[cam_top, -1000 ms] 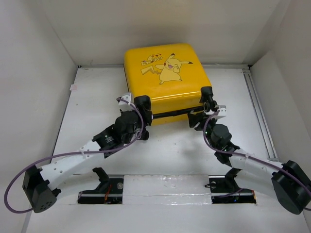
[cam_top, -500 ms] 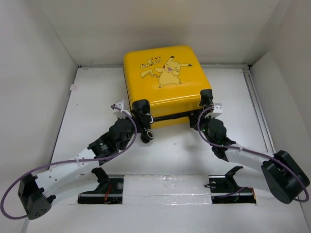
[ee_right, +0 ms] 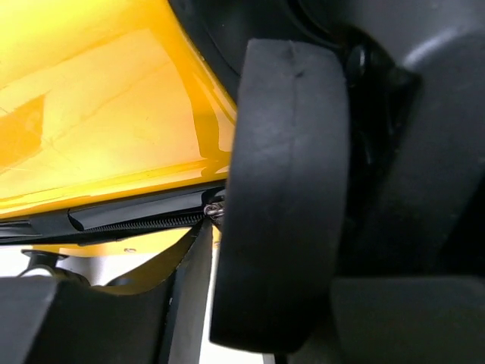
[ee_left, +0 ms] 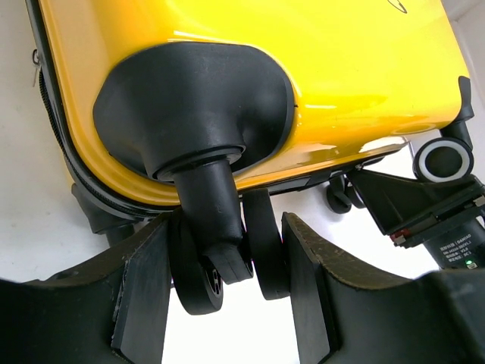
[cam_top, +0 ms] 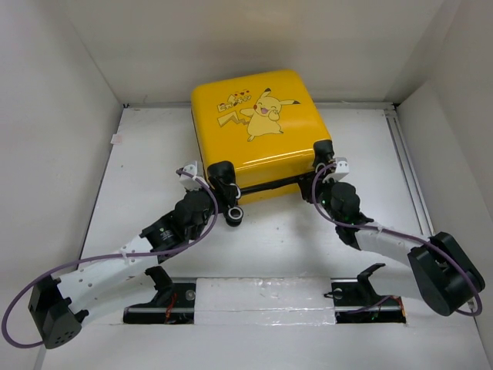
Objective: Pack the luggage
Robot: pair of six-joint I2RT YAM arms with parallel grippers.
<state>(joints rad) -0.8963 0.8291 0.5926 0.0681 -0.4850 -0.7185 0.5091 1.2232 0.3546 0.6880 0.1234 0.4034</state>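
Top external view: shows the luggage (cam_top: 258, 123) lying flat at the far end of the table (cam_top: 154, 154), shells together, wheels toward the arms. Looks glossy yellow, Pikachu print up. Seems an unzipping step. Shows the left gripper (ee_left: 226, 250) clamped on the near-left caster (ee_left: 216, 220), the right gripper (ee_right: 292, 250) at the zipper pull beside the near-right caster (ee_right: 284, 189), grip unclear. Calls next for a firm right hold on the zipper pull and a draw along the seam.

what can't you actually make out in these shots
- Inside of the luggage: in every view the closed yellow shell hides it.
- Grip of the right gripper: the right wrist view is filled by a close-up caster wheel; in the top view the arm covers the jaws.
- Grip of the left gripper: in the left wrist view the fingers flank a twin wheel; whether both touch it is unclear.
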